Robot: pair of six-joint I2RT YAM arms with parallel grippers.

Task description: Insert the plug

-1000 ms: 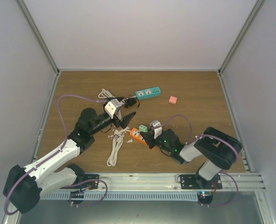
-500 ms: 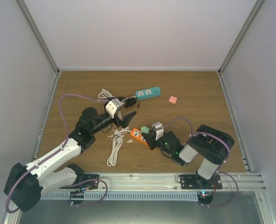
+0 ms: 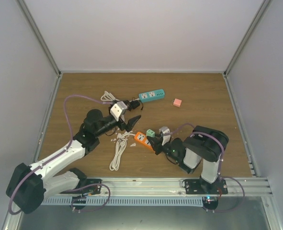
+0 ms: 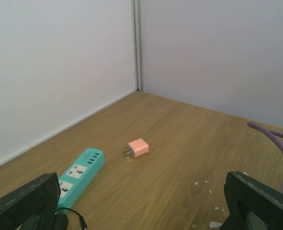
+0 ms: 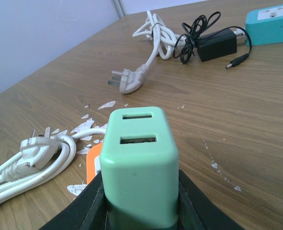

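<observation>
My right gripper [image 3: 153, 139] is shut on a light green USB charger plug [image 5: 140, 163], held with its two slots facing the camera; it also shows in the top view [image 3: 150, 132]. It sits right beside and just over the end of the orange power strip [image 3: 141, 139], whose edge shows behind the plug in the right wrist view [image 5: 92, 163]. The plug's prongs are hidden. My left gripper [image 3: 134, 111] is open and empty above the table, left of the teal power strip [image 3: 152, 96]. In the left wrist view its fingers [image 4: 26, 199] stand wide apart.
A pink plug [image 3: 177, 102] lies right of the teal strip [image 4: 79, 175] and also shows in the left wrist view [image 4: 138, 147]. A black adapter with cord [image 5: 217, 44] and a white cable with plug [image 5: 131, 81] lie by the teal strip, and a coiled white cord [image 3: 117, 152] lies by the orange strip. Grey walls enclose the table.
My right arm's elbow has swung left and folded closer, with the green plug staying by the orange strip. My left arm has shifted slightly right, still open.
</observation>
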